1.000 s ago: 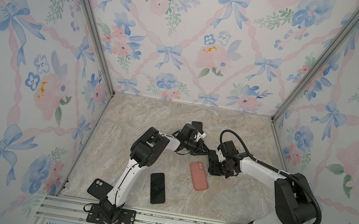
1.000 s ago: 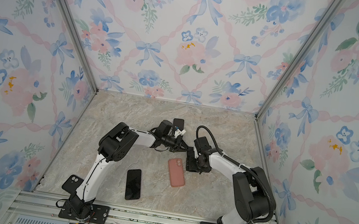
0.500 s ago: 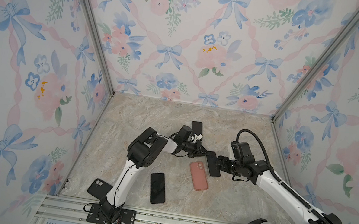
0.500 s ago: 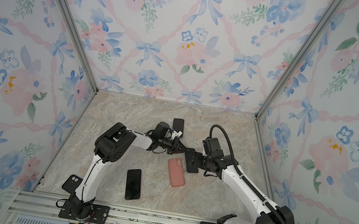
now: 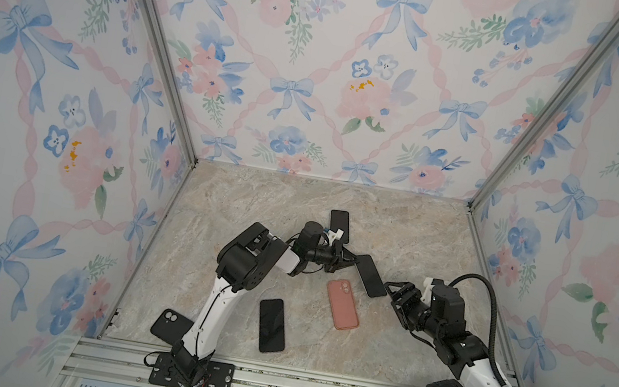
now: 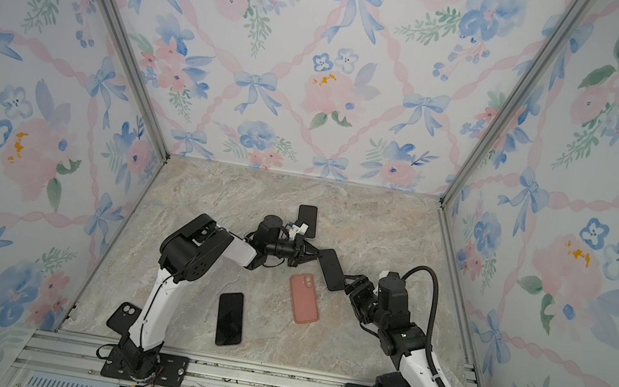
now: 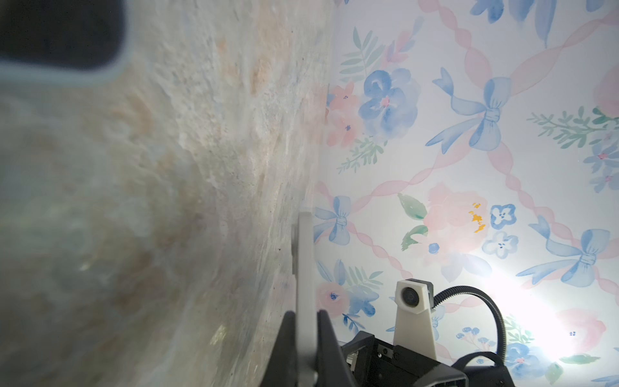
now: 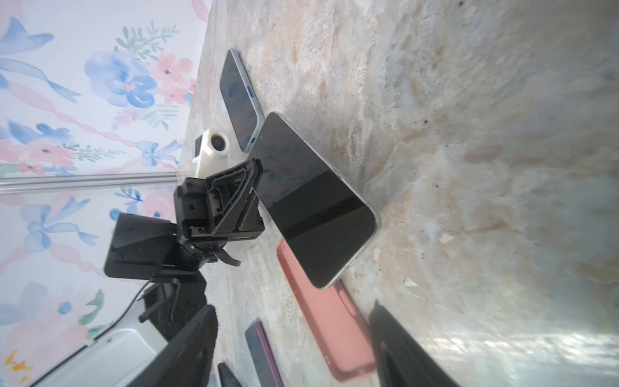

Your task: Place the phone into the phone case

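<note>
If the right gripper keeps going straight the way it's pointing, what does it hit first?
Probably the phone held by the left gripper: the right gripper, open, points at its near end. Depth is uncertain.

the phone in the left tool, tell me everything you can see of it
The phone is a slim slab with a dark, glossy, blank screen and a pale silvery metal-looking rim with rounded corners. The left tool is shut on one short end, holding it off the marble-look tabletop, tilted, its free end slanting toward the open right tool, which is not touching it. The pink case lies flat below its free end, apart from it.
</note>
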You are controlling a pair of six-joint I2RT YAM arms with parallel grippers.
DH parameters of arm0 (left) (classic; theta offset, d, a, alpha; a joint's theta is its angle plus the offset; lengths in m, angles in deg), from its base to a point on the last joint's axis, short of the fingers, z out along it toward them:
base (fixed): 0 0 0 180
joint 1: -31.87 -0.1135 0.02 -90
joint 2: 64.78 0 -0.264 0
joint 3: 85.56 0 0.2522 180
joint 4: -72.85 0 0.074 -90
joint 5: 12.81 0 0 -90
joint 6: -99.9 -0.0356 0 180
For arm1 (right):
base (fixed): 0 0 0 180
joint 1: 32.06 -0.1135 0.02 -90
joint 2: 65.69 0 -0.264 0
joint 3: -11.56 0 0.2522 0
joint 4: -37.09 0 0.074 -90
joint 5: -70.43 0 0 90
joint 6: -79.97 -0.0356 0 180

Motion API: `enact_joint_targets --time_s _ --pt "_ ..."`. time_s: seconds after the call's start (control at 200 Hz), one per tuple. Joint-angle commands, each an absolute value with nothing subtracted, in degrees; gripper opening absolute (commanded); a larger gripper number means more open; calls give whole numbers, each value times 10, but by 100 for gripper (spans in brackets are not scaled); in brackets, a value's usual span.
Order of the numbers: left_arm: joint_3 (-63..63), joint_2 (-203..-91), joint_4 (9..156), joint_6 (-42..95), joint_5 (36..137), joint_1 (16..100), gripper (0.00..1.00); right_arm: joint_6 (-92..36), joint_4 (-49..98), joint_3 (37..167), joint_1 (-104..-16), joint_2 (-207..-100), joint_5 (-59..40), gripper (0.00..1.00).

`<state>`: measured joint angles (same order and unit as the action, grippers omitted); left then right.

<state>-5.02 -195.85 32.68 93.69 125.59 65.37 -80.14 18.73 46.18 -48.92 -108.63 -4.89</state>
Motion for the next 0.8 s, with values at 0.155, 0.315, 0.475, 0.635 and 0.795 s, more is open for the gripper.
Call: enact_joint_targets --time_s 0.155,0.315,0.475,0.635,0.795 --pt "-81 -1920 133 1047 1229 642 5 -948 412 377 -452 -1074 -1 72" --pt "-98 -1903 102 1065 1217 639 4 -953 460 370 -451 -1091 2 70" --pt "-101 -1897 86 1078 1212 638 4 -960 525 372 -447 -1141 13 68" --pt "-103 -1896 64 1095 1210 638 4 -963 589 379 -445 -1199 26 63" --pt "-112 -1886 60 1094 1204 635 4 -963 617 381 -446 -1225 30 54"
